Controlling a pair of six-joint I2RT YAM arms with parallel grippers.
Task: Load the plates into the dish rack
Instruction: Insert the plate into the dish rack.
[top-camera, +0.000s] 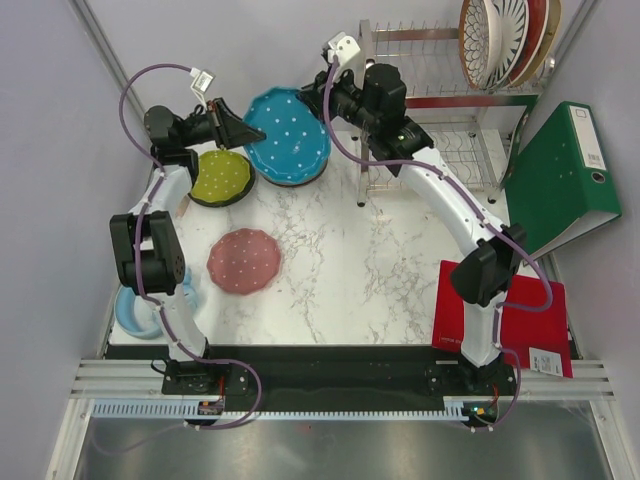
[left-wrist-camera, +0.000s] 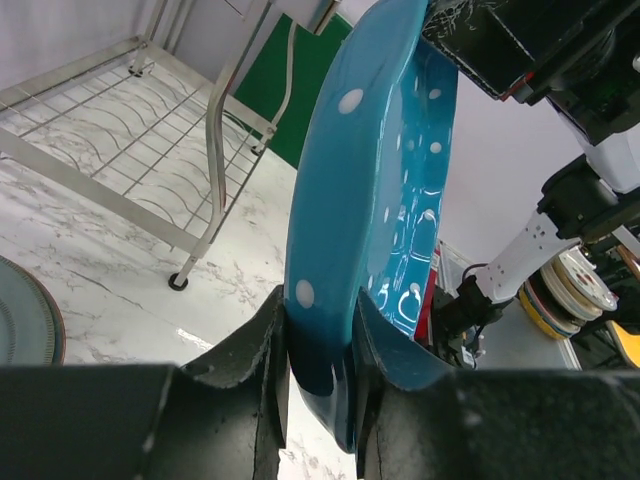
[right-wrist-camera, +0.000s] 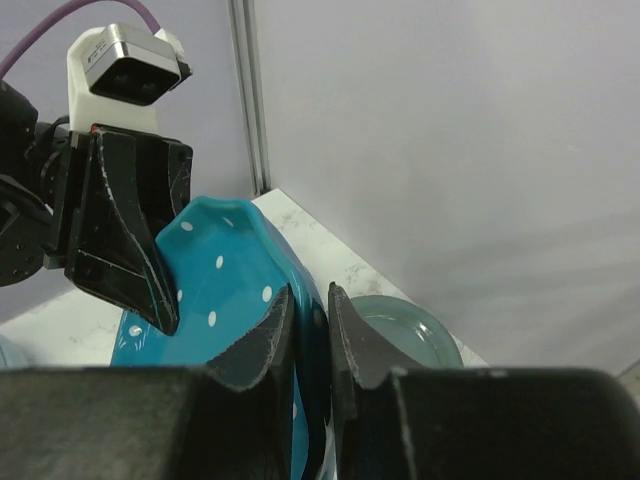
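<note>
A teal plate with white dots (top-camera: 288, 135) is held off the table at the back, tilted, by both grippers. My left gripper (top-camera: 248, 132) is shut on its left rim, and in the left wrist view (left-wrist-camera: 320, 340) the jaws pinch the rim of the plate (left-wrist-camera: 370, 200). My right gripper (top-camera: 322, 100) is shut on its right rim, also seen in the right wrist view (right-wrist-camera: 310, 310) with the plate (right-wrist-camera: 215, 280). The dish rack (top-camera: 440, 130) stands at the back right, with several plates (top-camera: 505, 40) upright in its top tier. A lime plate (top-camera: 220, 176) and a pink plate (top-camera: 244, 260) lie on the table.
A grey-blue plate (top-camera: 135, 305) lies at the table's left edge. A grey-green plate (right-wrist-camera: 400, 330) lies on the table by the back wall. A green binder (top-camera: 565, 175) stands right of the rack, with a red folder (top-camera: 510, 320) in front of it.
</note>
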